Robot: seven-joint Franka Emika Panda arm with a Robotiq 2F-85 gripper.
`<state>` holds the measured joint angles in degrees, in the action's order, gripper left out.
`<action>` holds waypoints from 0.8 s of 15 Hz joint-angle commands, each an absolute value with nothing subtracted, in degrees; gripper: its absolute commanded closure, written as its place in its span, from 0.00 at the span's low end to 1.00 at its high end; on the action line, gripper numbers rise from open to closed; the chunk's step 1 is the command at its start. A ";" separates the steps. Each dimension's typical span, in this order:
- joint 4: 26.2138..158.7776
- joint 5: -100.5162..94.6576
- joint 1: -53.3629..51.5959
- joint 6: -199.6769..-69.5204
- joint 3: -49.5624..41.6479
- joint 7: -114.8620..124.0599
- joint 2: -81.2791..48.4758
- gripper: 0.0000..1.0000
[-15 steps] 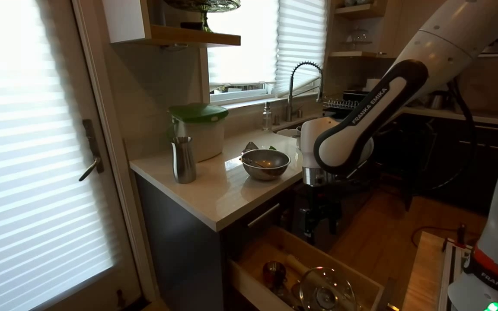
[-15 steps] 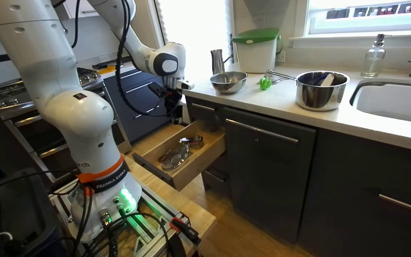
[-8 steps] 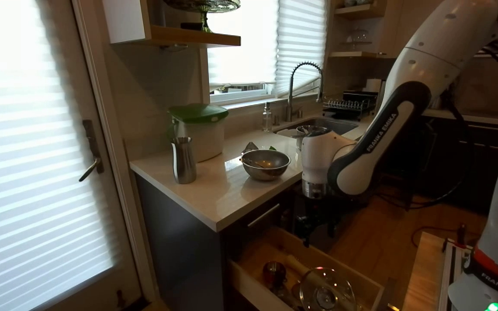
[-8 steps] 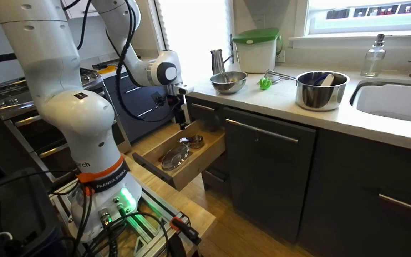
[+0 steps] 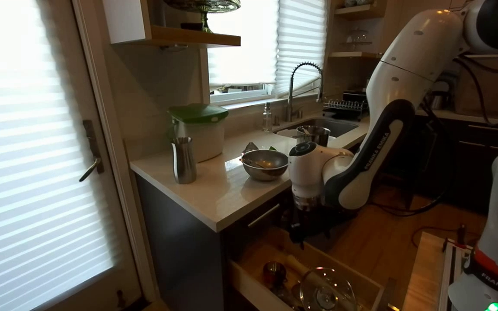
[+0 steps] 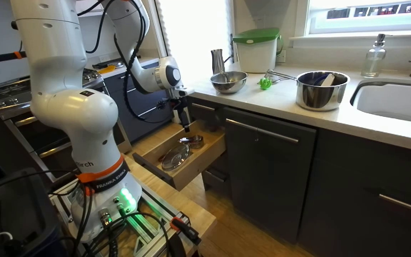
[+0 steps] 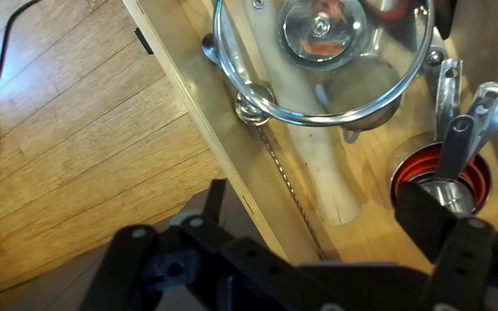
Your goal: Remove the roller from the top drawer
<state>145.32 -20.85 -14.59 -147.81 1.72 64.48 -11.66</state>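
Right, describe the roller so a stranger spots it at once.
Below the counter is the open drawer. Inside, the roller shows partly through a round glass lid. It's the thick, pale wooden-looking stick, unlike the thin twisted metal rod beside it.

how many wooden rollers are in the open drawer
1. The long, pale tan wooden roller lies in the wide pale-wood drawer, partly beneath the round clear glass lid. Others could be hidden.

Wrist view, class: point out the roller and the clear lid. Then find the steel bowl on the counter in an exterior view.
Roller (image 7: 324, 172): wrist view, on its uncovered wooden body.
Clear lid (image 7: 320, 26): wrist view, on its central knob.
Steel bowl (image 6: 228, 87): in an exterior view, on its outer wall.
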 commanded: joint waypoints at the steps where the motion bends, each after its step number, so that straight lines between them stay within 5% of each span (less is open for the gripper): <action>1: 145.37 -20.79 -14.16 -147.71 1.76 64.21 -11.48 0.00; 12: 141.72 -50.77 -21.67 -163.59 -7.49 74.38 -22.54 0.00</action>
<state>144.64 -43.44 -19.91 -159.85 -4.47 71.74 -17.71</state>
